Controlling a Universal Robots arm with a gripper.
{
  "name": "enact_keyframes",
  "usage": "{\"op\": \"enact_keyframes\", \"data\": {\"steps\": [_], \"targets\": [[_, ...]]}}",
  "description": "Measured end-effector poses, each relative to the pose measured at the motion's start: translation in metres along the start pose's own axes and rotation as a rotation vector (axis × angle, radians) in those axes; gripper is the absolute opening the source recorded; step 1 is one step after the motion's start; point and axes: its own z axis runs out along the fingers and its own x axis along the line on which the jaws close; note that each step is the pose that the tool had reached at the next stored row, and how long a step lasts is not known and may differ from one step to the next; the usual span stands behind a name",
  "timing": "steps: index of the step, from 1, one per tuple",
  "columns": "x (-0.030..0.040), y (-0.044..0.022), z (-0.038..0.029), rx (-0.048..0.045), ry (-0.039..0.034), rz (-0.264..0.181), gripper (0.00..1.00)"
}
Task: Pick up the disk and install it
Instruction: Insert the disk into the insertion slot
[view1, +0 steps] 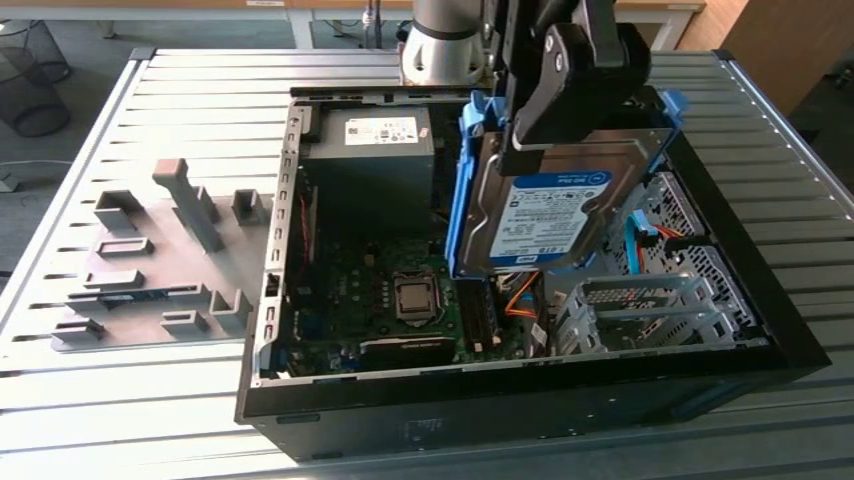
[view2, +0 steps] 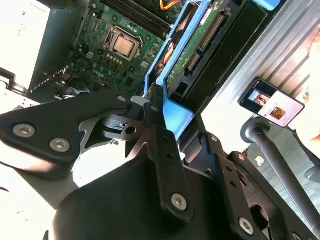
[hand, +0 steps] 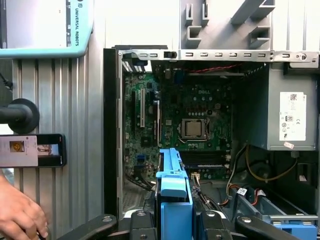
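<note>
- I see the jaws clamped on the top end of the disk (view1: 561, 215). The gripper (view1: 541, 135) pinches it across its thickness.
- In the second wrist view, one black finger (view2: 159, 131) presses against the blue rail end.
- The disk hangs steeply tilted, lifted off the table, with its white-and-blue label turned toward the exterior view.
- Its lower end sits over the open computer case (view1: 534, 410), between the green circuit board (view1: 387, 290) and the silver drive cage (view1: 641, 310). I cannot tell whether it touches anything there.
- The grey metal box (view1: 374, 160) with the small white sticker sits inside the case, toward the exterior view's left of the disk.
- The case lies open on the slatted metal table (view1: 134, 400).
- A grey plate of holders (view1: 160, 260) lies on the table beside the case, on the exterior view's left.
- In the first wrist view, a person's hand (hand: 20, 215) rests at the table edge, well apart from the case.
</note>
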Motion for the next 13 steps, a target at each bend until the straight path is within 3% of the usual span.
{"op": "enact_keyframes", "data": {"steps": [9, 13], "targets": [[0.0012, -0.0244, 0.0012, -0.0015, 0.0004, 0.000, 0.36], [0.0120, -0.0279, 0.0021, -0.0014, 0.0004, 0.000, 0.36]]}}
